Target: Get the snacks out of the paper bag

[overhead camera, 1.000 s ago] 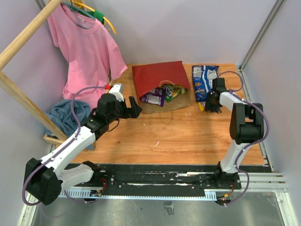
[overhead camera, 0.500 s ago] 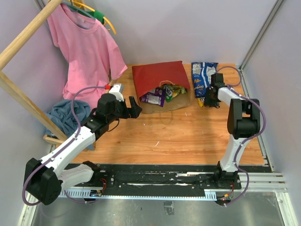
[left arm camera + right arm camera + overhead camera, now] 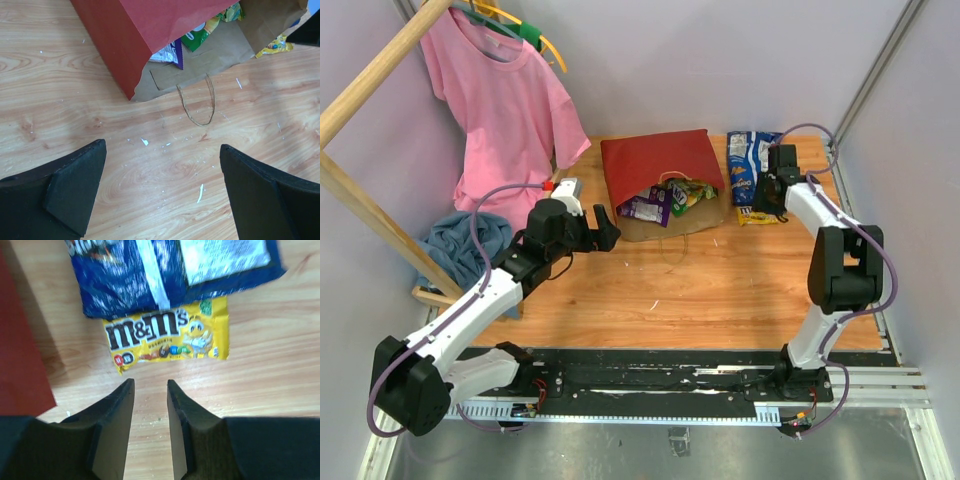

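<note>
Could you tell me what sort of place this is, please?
Probably a robot test booth: plain wall panels in metal framing, two arms bolted to a rail at the edge of a wooden table, and staged props such as a pink shirt and a paper bag of snacks.

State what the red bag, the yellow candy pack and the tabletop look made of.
Red bag: paper, matte outside, brown kraft inside, sharp folded edge.
Yellow candy pack: likely plastic film, with a glossy printed surface.
Tabletop: wood or wood-look laminate with visible grain; cannot tell which.
</note>
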